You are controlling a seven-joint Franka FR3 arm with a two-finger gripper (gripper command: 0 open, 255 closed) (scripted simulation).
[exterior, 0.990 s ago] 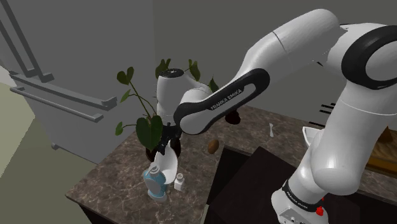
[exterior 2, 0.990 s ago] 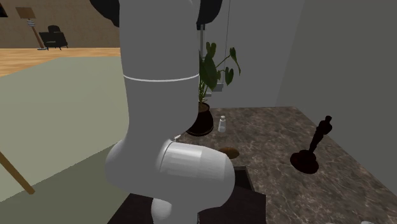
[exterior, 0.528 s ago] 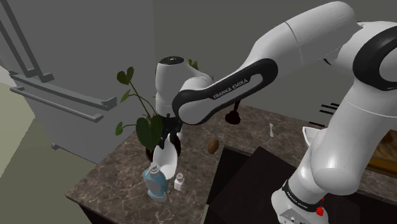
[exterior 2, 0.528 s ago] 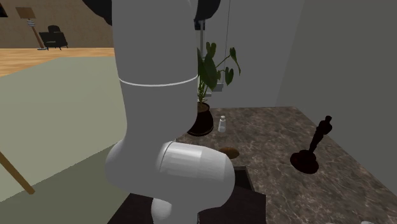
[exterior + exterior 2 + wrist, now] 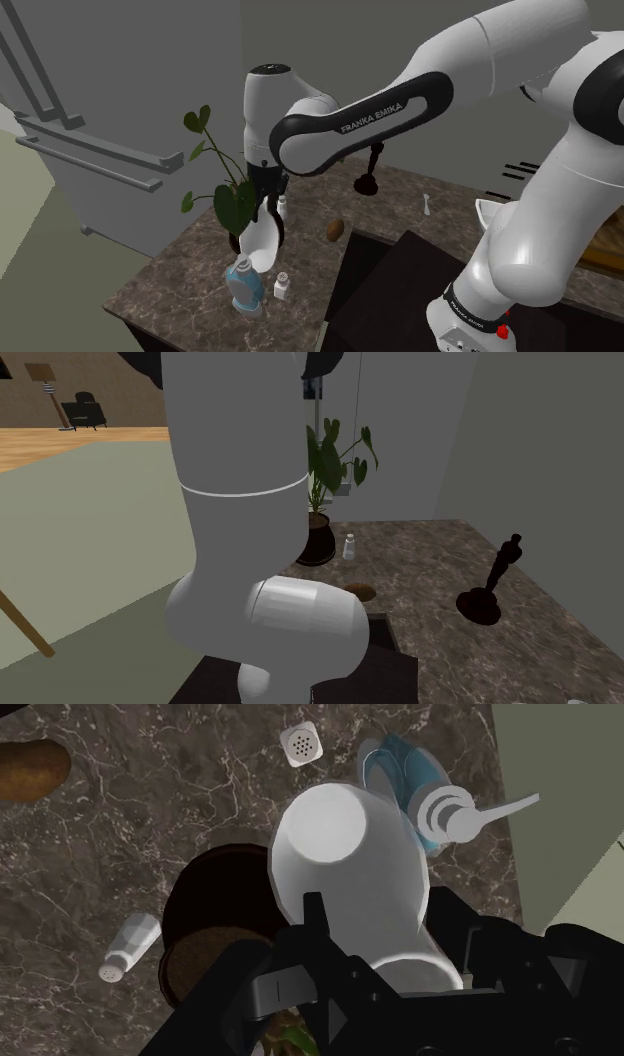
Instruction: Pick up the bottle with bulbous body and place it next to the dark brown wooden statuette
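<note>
My black gripper is shut on the neck of a plain white bottle with a bulbous body, which hangs tilted above the dark marble counter. In the wrist view the fingers clasp the bottle from both sides, its round base pointing away from the hand. The dark brown statuette stands further back on the counter, beyond the arm; it also shows at the second exterior view's right.
Below the held bottle stand a blue pump bottle and a small white shaker. A potted plant with a second shaker beside it sits close behind. A brown oval object lies near a black recessed area.
The arm has risen and carried the white bottle upward, away from the blue pump bottle. The things on the counter have stayed put.
</note>
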